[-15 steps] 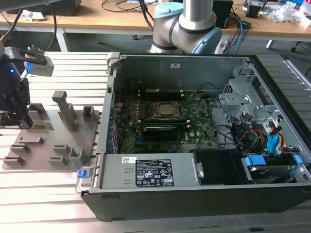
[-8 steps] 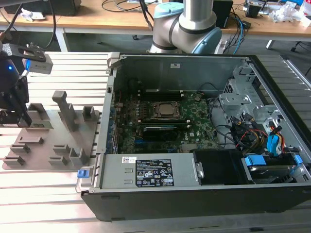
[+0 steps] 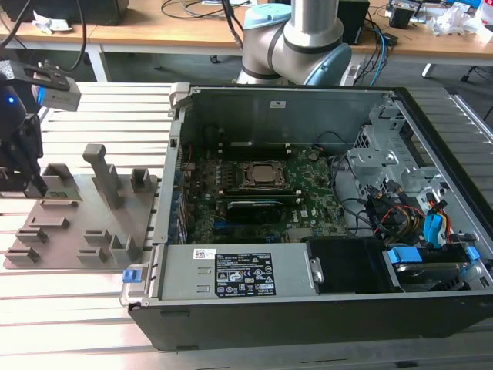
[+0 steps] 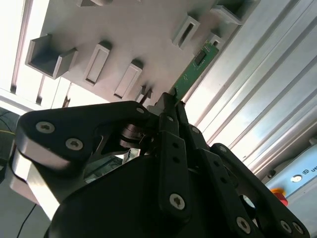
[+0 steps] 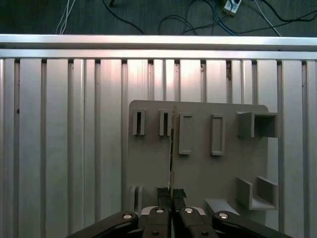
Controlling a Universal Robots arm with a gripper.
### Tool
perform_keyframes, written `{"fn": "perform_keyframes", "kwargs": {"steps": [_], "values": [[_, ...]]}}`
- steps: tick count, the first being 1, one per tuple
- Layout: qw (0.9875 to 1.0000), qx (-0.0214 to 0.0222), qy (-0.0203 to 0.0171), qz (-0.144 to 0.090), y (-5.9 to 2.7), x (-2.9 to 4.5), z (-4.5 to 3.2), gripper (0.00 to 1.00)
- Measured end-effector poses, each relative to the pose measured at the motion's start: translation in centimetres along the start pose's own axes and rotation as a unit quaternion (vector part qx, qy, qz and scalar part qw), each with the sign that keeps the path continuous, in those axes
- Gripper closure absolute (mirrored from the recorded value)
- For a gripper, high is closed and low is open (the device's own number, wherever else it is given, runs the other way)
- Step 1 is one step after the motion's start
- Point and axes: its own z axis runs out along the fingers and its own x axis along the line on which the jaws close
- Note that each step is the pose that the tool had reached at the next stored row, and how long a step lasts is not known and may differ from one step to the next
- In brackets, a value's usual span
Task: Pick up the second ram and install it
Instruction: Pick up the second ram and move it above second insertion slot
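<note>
The second ram (image 4: pixel 194 68) is a thin green stick with a dark chip, and my gripper (image 4: pixel 168 105) is shut on one end of it. In the first wrist view the ram (image 5: pixel 173 148) appears edge-on, running out from the closed fingertips of the gripper (image 5: pixel 172 194) over the grey holder plate (image 5: pixel 198 163). In the exterior view the gripper (image 3: pixel 32 183) hangs at the far left, over the far left corner of the holder plate (image 3: pixel 85 223). I cannot tell whether the stick touches the plate.
The open computer case (image 3: pixel 254 270) lies at the exterior view's right of the plate, with the green motherboard (image 3: pixel 308 204) and its CPU socket (image 3: pixel 264 176) inside. Upright grey posts (image 3: pixel 104 176) stand on the plate. Cables and drive bays (image 3: pixel 408 223) crowd the case's right end.
</note>
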Motion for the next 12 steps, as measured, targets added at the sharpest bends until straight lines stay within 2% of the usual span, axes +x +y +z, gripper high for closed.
{"fn": "perform_keyframes", "kwargs": {"steps": [12], "values": [[1.0000, 0.0000, 0.0000, 0.000, 0.04, -0.02, -1.12, 0.86]]}}
